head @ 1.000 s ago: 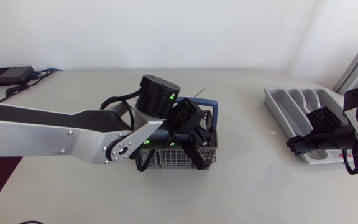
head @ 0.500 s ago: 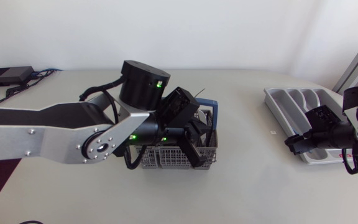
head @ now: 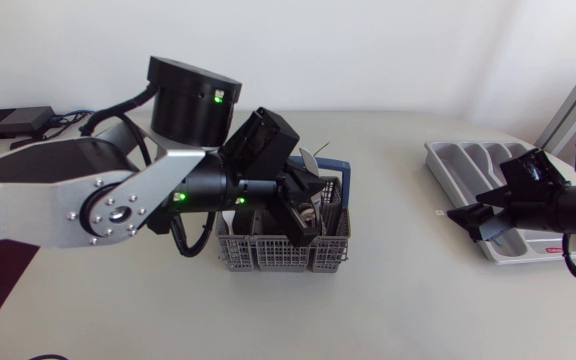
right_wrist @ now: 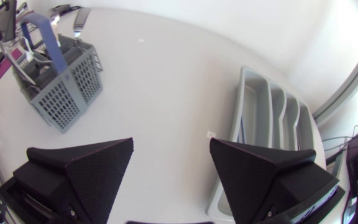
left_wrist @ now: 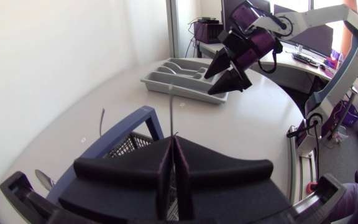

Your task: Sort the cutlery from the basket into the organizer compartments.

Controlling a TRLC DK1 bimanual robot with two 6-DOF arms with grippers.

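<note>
The grey cutlery basket with a blue handle stands mid-table, with several pieces still inside. My left gripper hangs just above it, shut on a thin metal piece of cutlery whose stem sticks out from between the closed fingers. The grey organizer lies at the far right, its long compartments showing in the right wrist view. My right gripper hovers at the organizer's near left side, open and holding nothing.
A black box with cables sits at the back left corner. A small white scrap lies on the table left of the organizer. Bare tabletop stretches between basket and organizer.
My left arm has risen out of the basket with the cutlery piece in its shut gripper. My right arm has swung and tilted slightly toward the middle.
</note>
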